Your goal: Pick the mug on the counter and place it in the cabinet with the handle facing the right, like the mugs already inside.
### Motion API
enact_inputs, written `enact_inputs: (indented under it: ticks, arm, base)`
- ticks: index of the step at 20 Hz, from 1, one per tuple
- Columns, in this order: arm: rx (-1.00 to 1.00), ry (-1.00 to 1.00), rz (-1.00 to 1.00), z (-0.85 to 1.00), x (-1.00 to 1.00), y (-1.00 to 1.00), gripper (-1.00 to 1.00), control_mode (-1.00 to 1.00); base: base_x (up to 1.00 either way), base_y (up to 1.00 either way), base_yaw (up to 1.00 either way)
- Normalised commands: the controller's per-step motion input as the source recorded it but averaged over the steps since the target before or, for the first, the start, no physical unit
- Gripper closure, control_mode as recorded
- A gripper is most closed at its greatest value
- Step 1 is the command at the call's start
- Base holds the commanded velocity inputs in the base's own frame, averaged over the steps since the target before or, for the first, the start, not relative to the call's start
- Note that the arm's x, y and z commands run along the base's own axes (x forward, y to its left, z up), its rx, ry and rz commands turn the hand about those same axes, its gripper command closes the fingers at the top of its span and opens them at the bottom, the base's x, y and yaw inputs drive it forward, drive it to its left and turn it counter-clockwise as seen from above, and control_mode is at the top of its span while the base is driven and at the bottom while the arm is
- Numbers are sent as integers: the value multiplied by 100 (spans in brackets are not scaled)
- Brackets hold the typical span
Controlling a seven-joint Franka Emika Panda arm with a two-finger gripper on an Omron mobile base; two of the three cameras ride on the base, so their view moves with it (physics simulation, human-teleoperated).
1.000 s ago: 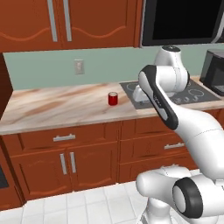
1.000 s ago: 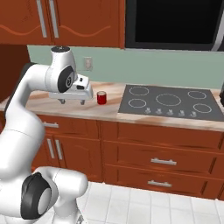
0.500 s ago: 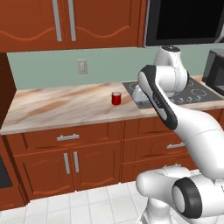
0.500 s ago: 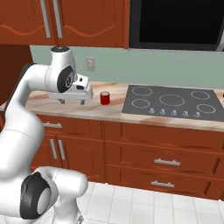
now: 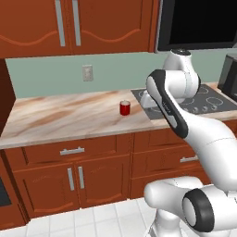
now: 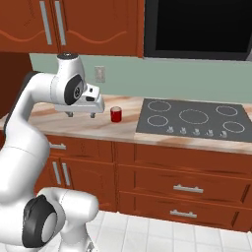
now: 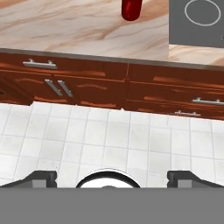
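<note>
Tool [image 6: 79, 114]: we see it hanging in the air just in front of the table, left of the mug in the right base view, its two fingers spread wide with nothing between them. In the hand view its dark fingertips [image 7: 41, 178] stand far apart at the bottom, over white floor tiles.
Table [image 5: 55, 115]: we read it as a long marbled beige-and-brown slab on reddish-brown cupboards with silver bar handles.
Outlet [image 5: 87, 72]: we find it on the pale green wall above the table, behind and left of the mug.
Mug [image 5: 124, 108]: we see a small red one standing upright on the table, apart from the tool and just left of the stove. We cannot tell which way its handle points.
Stove [image 6: 192, 119]: we note a dark flat cooktop with ring marks, set into the table right of the mug.
Upper cupboards [image 5: 69, 25]: we see reddish-brown doors with wavy panels and silver bars, shut.
</note>
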Motion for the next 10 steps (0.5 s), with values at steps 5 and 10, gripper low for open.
enact_inputs:
  ticks: [5, 10]
  arm:
    - [0, 0, 0, 0, 0, 0, -100, 100]
    - [0, 0, 0, 0, 0, 0, -100, 100]
  base:
    - [45, 0, -1]
    - [12, 0, 0]
